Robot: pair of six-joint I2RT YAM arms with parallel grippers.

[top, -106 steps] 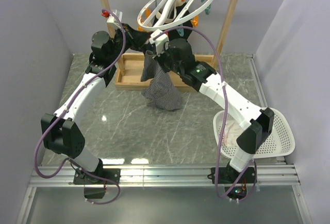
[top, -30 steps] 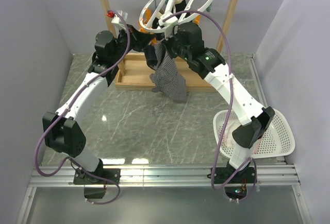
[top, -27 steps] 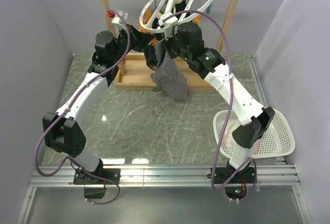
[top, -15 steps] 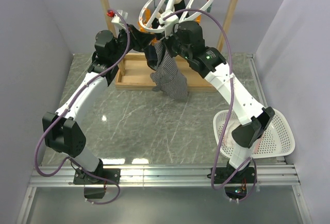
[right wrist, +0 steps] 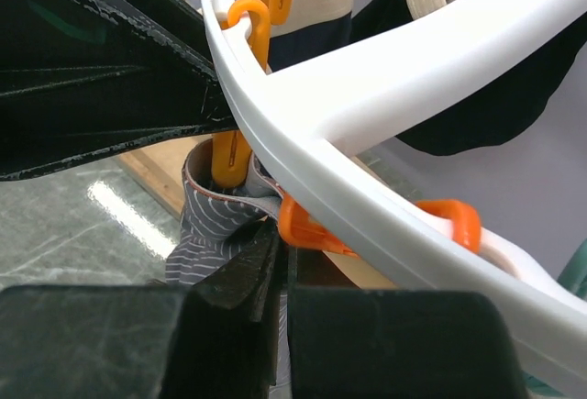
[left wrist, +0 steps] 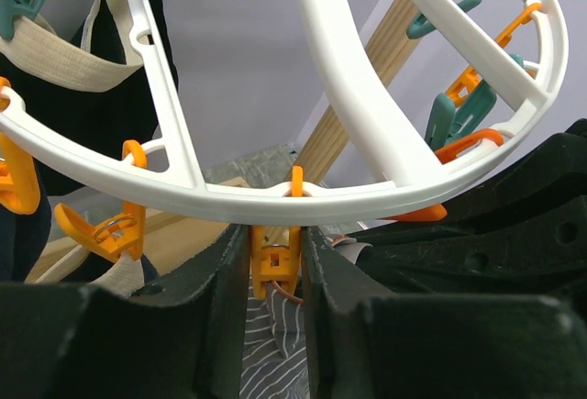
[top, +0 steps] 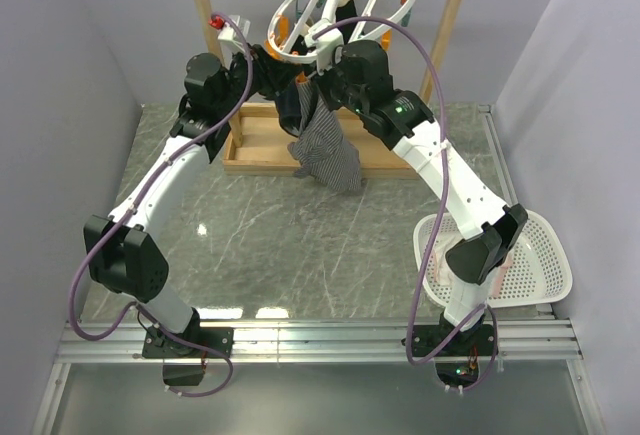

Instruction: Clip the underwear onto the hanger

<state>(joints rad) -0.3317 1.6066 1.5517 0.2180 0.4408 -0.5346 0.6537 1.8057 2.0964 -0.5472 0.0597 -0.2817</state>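
A robot lab's test cell: two black-and-white arms, the left arm point(top: 165, 180) and the right arm point(top: 450, 180), are bolted to a metal rail point(top: 320, 340) at the near edge of a grey marble-patterned desk point(top: 300, 245). Plain lilac walls point(top: 70, 55) box it in. Laundry things stand on the desk: a wooden frame point(top: 455, 25) with a white peg hanger point(left wrist: 367, 115), and a white basket point(top: 545, 255).

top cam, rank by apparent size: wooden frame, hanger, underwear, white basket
1. wooden frame
2. white basket and hanger: they look alike, and the hanger hangs nearer the camera, so not ranked
3. underwear
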